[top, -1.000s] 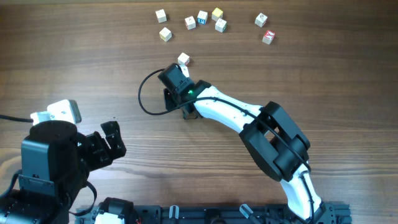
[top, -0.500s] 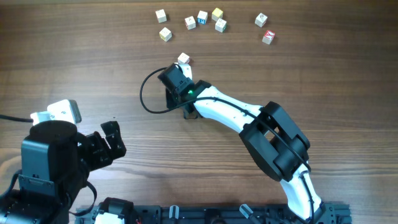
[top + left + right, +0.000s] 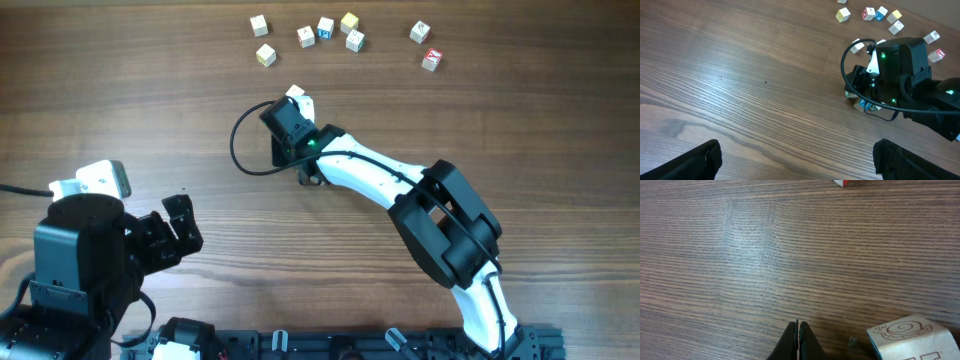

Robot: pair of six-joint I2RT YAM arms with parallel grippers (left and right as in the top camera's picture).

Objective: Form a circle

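Right gripper [image 3: 797, 326] and its wrist head [image 3: 288, 122] moved a small step toward 1 o'clock in overhead view. Head now sits tighter against loose cube [image 3: 296, 94] and hides its lower edge from above. Whether cube itself slid: cannot tell. Black cable loop [image 3: 233, 150] carried along toward 1 o'clock. White forearm [image 3: 365, 175] and elbow [image 3: 445, 225] pulled slightly toward 2 o'clock.

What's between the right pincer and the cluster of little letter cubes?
Nothing visible: only bare wooden table separates the shut right pincer from the cluster of small pale wooden letter cubes; one loose cube sits beside the pincer.
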